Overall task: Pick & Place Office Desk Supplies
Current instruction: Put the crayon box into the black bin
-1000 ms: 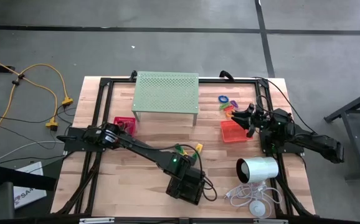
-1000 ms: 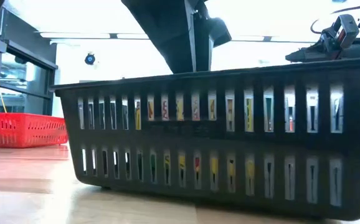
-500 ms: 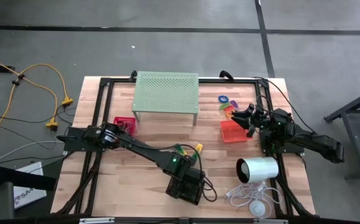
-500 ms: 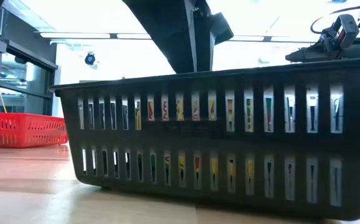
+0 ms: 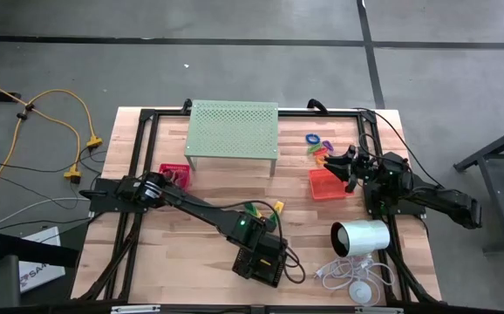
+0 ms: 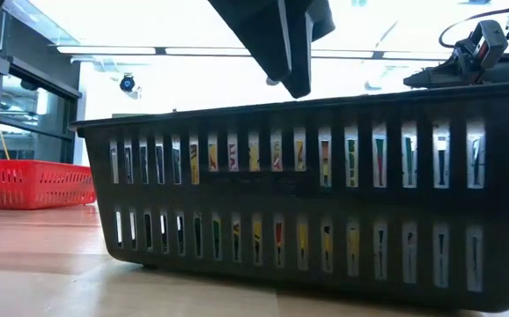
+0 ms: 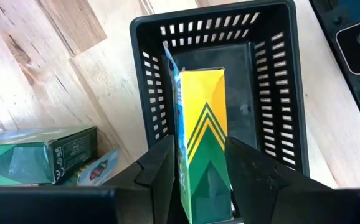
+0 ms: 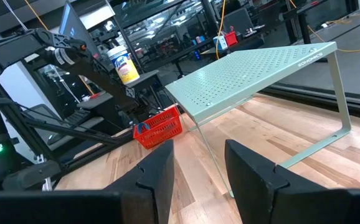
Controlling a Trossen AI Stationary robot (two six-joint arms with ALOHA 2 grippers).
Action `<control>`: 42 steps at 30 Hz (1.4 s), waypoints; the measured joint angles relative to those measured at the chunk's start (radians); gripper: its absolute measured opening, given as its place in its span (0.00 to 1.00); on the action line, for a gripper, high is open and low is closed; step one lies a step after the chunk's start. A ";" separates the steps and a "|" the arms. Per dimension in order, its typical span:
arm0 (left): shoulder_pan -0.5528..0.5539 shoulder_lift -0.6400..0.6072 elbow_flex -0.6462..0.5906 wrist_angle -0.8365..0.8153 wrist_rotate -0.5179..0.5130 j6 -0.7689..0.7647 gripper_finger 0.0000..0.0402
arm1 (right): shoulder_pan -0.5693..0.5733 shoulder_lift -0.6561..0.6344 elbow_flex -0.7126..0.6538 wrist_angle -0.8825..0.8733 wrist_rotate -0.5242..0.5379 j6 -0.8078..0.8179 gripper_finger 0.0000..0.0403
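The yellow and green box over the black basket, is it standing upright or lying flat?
Lying on its side. The left wrist view shows the yellow and green box lying on its narrow side inside the black basket, between the left gripper fingers.
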 joint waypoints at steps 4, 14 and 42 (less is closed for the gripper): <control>0.000 0.000 0.000 -0.001 0.000 -0.001 0.34 | 0.000 0.000 0.000 0.000 0.000 0.000 0.32; 0.000 -0.004 0.000 -0.034 -0.006 0.016 0.34 | 0.000 0.000 0.000 0.000 0.000 0.000 0.32; -0.010 -0.367 -0.426 0.053 -0.059 -0.182 0.34 | 0.000 0.000 0.000 0.000 0.000 0.000 0.32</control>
